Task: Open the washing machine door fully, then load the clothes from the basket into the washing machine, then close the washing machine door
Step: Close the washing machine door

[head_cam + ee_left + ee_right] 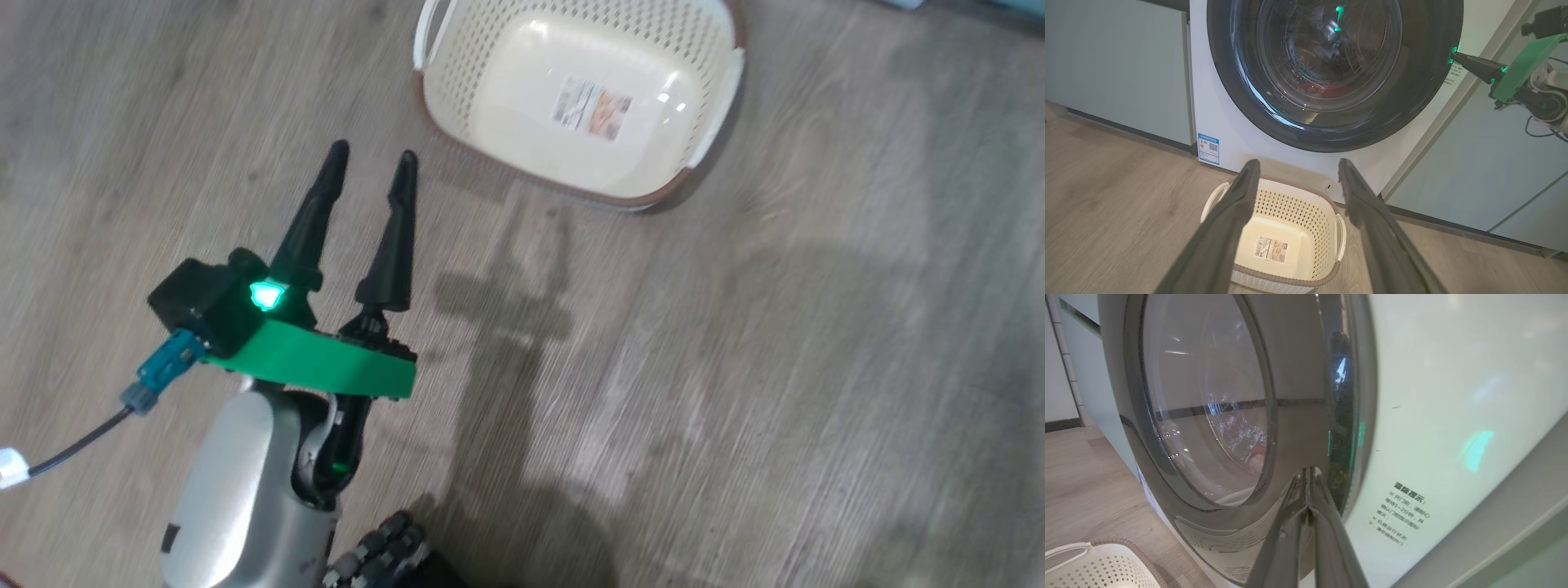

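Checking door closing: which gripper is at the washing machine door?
The right gripper, shut, tip at the door rim; the left gripper is open, pointing toward the basket.

The white front of the washing machine (1453, 396), just beside the washing machine door (1294, 367), carries a black printed notice (1404, 514) in Chinese. Its bold heading looks like 温馨提示, and the lines beneath are too fine to read. A blue label sticker (1208, 148) shows a QR code. The base sticker (593, 108) of the basket (482, 49) is illegible.
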Controlling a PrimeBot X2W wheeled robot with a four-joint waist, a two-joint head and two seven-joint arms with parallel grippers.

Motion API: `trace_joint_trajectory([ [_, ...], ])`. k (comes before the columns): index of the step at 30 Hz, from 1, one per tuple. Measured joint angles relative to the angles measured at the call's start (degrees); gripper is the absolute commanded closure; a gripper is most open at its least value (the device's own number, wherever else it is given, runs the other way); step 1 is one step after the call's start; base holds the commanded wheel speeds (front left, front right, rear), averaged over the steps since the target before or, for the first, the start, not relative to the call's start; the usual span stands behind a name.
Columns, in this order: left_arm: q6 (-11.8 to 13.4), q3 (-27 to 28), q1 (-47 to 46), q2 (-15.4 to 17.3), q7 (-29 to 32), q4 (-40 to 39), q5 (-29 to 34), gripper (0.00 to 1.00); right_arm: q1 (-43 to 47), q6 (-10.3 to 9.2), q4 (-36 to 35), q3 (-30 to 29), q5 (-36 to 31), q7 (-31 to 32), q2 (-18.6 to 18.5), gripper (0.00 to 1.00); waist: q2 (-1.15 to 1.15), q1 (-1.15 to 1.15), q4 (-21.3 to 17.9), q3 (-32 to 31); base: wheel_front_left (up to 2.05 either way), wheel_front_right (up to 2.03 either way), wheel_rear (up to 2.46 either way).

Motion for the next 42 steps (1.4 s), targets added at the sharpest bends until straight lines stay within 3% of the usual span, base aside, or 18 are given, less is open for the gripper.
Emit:
trace_joint_trajectory([
  [10, -1.0, 4.7, 3.0, 0.0, 0.0, 2.5, 4.4, 0.00, 17.6, 0.01, -11.7, -0.8, 5.2, 0.0, 3.6, 1.00, 0.00, 0.00, -4.7, -8.9, 0.00, 0.00, 0.00],
  [21, -2.0, 9.5, 8.4, 0.1, 0.0, 5.8, 5.2, 0.00, 43.3, 0.00, -25.3, -2.5, 11.8, 0.0, 6.4, 1.00, 0.00, -0.01, -11.1, -20.7, 0.00, 0.00, 0.00],
  [32, -2.4, 11.1, 13.4, 0.1, 0.0, 8.3, 5.0, 0.00, 64.5, -0.43, -38.4, -11.4, 15.5, 0.0, 12.0, 1.00, 0.00, -0.01, -16.5, -28.9, 0.00, 0.00, 0.00],
  [42, -0.1, 12.6, 15.7, 0.2, 0.0, 8.8, 5.6, 0.00, 75.8, -0.43, -46.6, -16.5, 15.6, 0.0, 14.3, 1.00, 0.00, -0.01, -19.3, -31.1, 0.00, 0.00, 0.00],
])
